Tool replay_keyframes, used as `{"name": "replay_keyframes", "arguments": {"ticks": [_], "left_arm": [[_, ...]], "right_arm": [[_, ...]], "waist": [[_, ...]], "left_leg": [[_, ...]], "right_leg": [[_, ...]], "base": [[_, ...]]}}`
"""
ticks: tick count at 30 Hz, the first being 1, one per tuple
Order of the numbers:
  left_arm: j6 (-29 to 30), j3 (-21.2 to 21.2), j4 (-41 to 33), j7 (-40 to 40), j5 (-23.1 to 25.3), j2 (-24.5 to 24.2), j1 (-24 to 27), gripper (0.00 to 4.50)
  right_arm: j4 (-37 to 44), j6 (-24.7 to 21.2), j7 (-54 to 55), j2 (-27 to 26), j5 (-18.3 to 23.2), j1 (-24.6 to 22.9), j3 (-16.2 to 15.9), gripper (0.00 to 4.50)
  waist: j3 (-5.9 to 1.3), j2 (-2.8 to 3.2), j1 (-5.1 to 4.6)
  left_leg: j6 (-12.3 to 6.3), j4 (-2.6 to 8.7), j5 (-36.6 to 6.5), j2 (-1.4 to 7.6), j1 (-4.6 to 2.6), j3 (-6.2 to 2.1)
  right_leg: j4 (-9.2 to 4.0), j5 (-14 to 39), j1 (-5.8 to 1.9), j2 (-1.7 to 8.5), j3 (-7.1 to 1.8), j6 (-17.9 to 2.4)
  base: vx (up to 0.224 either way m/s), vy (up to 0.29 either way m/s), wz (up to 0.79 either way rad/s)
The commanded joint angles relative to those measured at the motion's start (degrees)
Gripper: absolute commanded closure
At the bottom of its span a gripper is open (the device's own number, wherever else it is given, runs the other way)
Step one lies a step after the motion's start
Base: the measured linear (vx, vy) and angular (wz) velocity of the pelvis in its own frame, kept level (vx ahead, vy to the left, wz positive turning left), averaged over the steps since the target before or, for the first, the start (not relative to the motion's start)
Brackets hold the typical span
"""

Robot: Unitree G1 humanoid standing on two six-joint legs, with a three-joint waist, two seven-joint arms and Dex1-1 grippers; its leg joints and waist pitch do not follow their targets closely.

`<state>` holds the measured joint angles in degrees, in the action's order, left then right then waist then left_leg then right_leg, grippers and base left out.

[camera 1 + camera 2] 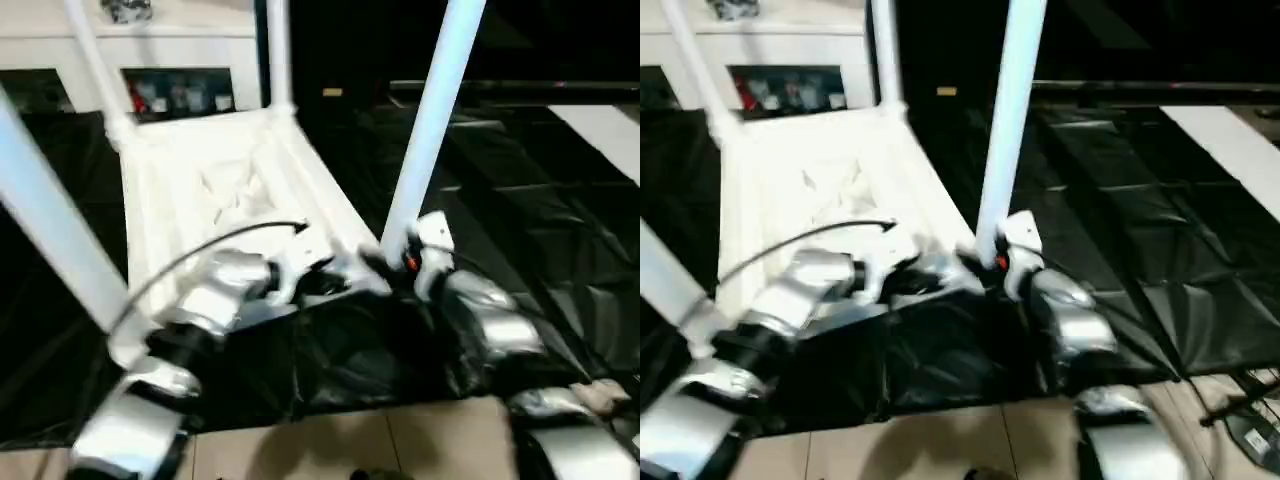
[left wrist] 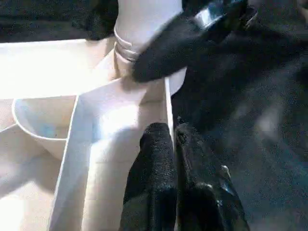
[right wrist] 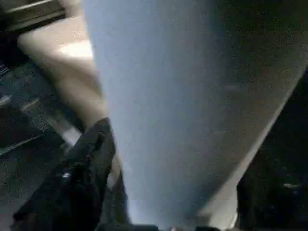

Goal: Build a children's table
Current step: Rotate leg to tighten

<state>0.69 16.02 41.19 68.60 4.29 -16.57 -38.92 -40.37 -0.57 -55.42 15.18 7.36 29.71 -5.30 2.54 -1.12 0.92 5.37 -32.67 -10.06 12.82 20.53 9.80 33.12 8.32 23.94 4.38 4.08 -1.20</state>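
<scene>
- Left eye view: tabletop [image 1: 215, 190] lies upside down on black sheeting [image 1: 560, 230], ribbed underside up, centre-left of frame. Four tube legs stand in its corner sockets; nearest right leg [image 1: 432, 120] rises from lower centre to the top edge, nearest left leg [image 1: 50, 220] runs along the left edge.
- Left gripper [image 1: 325, 280] sits at the tabletop's near rim, lower centre; silver forearm slants up from the lower left corner, a black cable arcing over it.
- Right gripper [image 1: 400, 262] is at the foot of the nearest right leg; forearm comes in from the lower right.
- Right eye view: same layout; white cabinet [image 1: 770, 45] with glass doors at upper left, tiled floor [image 1: 970, 445] along the bottom edge.
- Left wrist view: left gripper fingers [image 2: 154, 178] pressed together, clenched on the outer rim of the tabletop beside a round socket. Right gripper finger [image 2: 168, 50] touches the leg base at top centre.
- Right wrist view: leg [image 3: 183, 106] fills the centre, between the spread fingers; one black finger [image 3: 89, 168] lies just beside it at lower left. Cannot tell whether it grips.
</scene>
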Motion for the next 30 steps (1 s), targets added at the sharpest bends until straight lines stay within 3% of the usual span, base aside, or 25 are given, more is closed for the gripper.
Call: {"name": "replay_keyframes", "arguments": {"ticks": [1, 2, 7, 10, 11, 12, 13, 16, 22, 30], "left_arm": [[-2.1, 2.7, -1.3, 5.0, 0.3, -0.4, -1.0, 4.50], [-3.0, 2.7, -0.9, 5.9, 0.3, -1.0, -1.0, 4.50], [-4.5, 2.9, 0.1, 9.5, 0.1, -3.5, -1.2, 4.50], [-5.0, 3.1, 0.0, 11.1, -0.2, -4.4, -1.1, 4.50], [-5.1, 3.1, 0.0, 11.6, -0.4, -4.6, -1.1, 4.50], [-5.2, 3.2, 0.0, 12.0, -0.5, -4.8, -1.1, 4.50], [-5.4, 3.2, 0.0, 12.2, -0.5, -4.9, -1.1, 4.50], [-5.9, 3.3, 0.1, 13.0, -0.7, -5.1, -1.2, 4.50], [-6.4, 3.3, 0.4, 13.7, -0.7, -5.1, -1.0, 4.50], [-6.9, 3.3, 1.2, 13.5, -0.5, -5.1, -1.1, 4.50]], "right_arm": [[1.6, -1.8, -6.6, 1.1, 0.4, -1.4, -3.2, 0.62], [1.9, -0.9, -8.0, 1.9, -0.2, -1.5, -4.1, 0.54], [2.7, 0.6, -15.0, 4.5, -1.1, -1.8, -6.6, 0.54], [2.5, 0.2, -16.7, 4.4, -0.9, -1.3, -6.8, 0.54], [2.5, -0.2, -17.1, 4.2, -0.7, -1.0, -6.8, 0.54], [2.4, -0.1, -17.2, 3.9, -0.6, -0.7, -6.8, 0.87], [2.2, 0.1, -17.0, 3.5, -0.6, -0.3, -6.8, 0.87], [2.9, -0.6, -18.0, 3.1, 0.4, 0.0, -7.2, 0.92], [2.2, -0.2, -19.7, 2.9, 0.0, 0.1, -7.7, 1.68], [2.5, -0.2, -19.4, 2.9, -0.1, -0.4, -7.6, 1.84]], "waist": [[-3.79, 0.62, 0.45], [-3.75, 0.89, 0.65], [-3.41, 0.66, 1.41], [-3.37, 0.64, 1.51], [-3.39, 0.64, 1.52], [-3.47, 0.62, 1.52], [-3.51, 0.29, 1.53], [-3.55, 0.57, 1.64], [-3.59, 0.64, 2.25], [-3.62, 0.69, 2.41]], "left_leg": [[-5.60, 3.19, -12.6, 0.34, -0.04, 0.74], [-5.50, 3.21, -12.6, 0.40, -0.12, 0.80], [-3.00, 3.45, -17.2, 0.41, -0.58, 0.88], [-2.49, 3.59, -17.3, 0.41, -0.50, 0.76], [-2.41, 3.59, -17.3, 0.41, -0.55, 0.75], [-2.31, 3.57, -17.0, 0.38, -0.49, 0.71], [-2.35, 3.56, -16.5, 0.40, -0.47, 0.75], [-2.49, 3.53, -15.6, 0.44, -0.52, 0.77], [-2.44, 3.50, -15.3, 0.47, -0.61, 0.85], [-1.98, 3.52, -15.3, 0.40, -0.64, 0.82]], "right_leg": [[-2.83, 7.7, -3.94, 2.36, -1.88, -15.0], [-2.83, 7.7, -3.86, 2.34, -1.88, -15.1], [-3.55, 16.1, -3.48, 2.53, -1.93, -13.3], [-3.60, 17.8, -3.46, 2.58, -1.95, -12.4], [-3.63, 17.9, -3.44, 2.59, -1.95, -12.3], [-3.58, 17.7, -3.52, 2.58, -1.95, -12.3], [-3.54, 17.2, -3.49, 2.57, -1.95, -12.3], [-3.35, 15.7, -3.47, 2.55, -1.97, -12.9], [-3.24, 15.0, -3.46, 2.61, -2.02, -13.0], [-3.27, 15.2, -3.48, 2.56, -2.01, -12.6]], "base": [[0.000, 0.000, 0.00], [0.000, 0.000, 0.00], [0.000, 0.000, 0.00], [0.000, 0.000, 0.00], [0.000, 0.000, 0.00], [0.000, 0.000, 0.00], [0.000, 0.000, 0.00], [0.000, 0.000, 0.00], [0.000, 0.000, 0.00], [0.000, 0.000, 0.00]]}}
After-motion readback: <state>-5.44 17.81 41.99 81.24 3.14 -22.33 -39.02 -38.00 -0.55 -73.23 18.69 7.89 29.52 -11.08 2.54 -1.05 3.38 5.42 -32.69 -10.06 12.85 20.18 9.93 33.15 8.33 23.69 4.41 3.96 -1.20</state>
